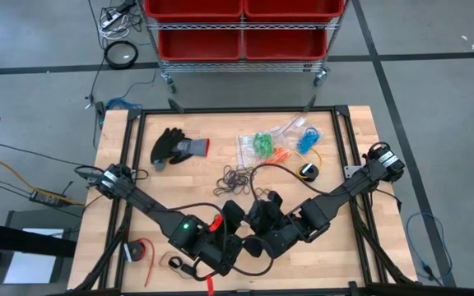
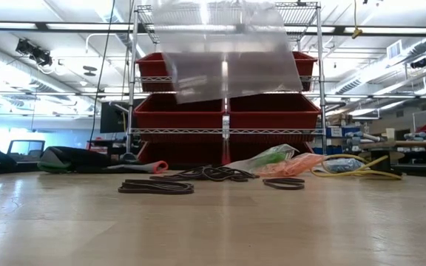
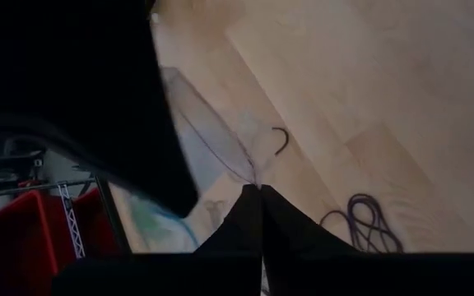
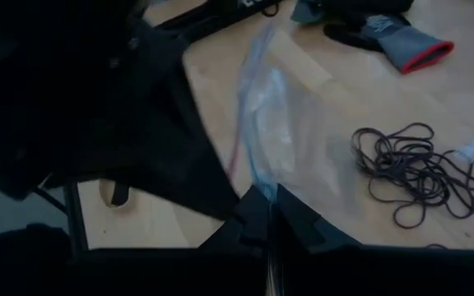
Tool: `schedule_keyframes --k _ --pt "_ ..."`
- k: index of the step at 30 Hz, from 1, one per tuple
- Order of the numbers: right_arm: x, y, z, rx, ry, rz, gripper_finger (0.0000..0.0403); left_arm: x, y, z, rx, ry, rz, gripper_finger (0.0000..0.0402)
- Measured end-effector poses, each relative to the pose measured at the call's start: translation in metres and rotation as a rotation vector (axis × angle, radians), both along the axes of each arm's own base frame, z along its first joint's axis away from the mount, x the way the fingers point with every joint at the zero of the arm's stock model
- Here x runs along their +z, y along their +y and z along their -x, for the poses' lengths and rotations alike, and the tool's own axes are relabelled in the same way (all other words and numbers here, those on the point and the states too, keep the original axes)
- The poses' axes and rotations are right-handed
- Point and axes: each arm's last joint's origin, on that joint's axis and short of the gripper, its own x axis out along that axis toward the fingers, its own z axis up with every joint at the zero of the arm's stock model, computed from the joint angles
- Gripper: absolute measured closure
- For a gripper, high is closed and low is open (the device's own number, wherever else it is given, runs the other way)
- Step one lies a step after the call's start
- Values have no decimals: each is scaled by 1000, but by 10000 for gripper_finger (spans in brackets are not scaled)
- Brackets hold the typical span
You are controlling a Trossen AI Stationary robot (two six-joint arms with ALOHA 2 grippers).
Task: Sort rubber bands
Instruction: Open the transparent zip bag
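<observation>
Pinching 1 clear bag [image 4: 290,136] between them, both grippers [image 3: 259,191] [image 4: 267,196] hang near the black bands [image 1: 237,178], limp, light loops best plucked singly.

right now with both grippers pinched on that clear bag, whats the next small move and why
Probably ease the two grippers apart to spread the bag's mouth. The left gripper and right gripper are both shut on the edge of the empty clear bag, which hangs above the table, while the black rubber bands lie loose on the wood.
</observation>
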Motion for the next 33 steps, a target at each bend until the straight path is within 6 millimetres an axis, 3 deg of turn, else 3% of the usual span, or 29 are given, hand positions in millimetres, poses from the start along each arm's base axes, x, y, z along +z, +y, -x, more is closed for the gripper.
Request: schedule_keyframes --k 17,28,33 --pt "-5 -13 4 -228 -40 42 403 2 -15 6 106 -100 137 401" --pt "-6 -13 4 -232 -36 45 403 3 -19 12 222 -153 248 388" --pt "-8 -15 6 -251 -19 44 403 11 -17 17 309 -171 389 381"
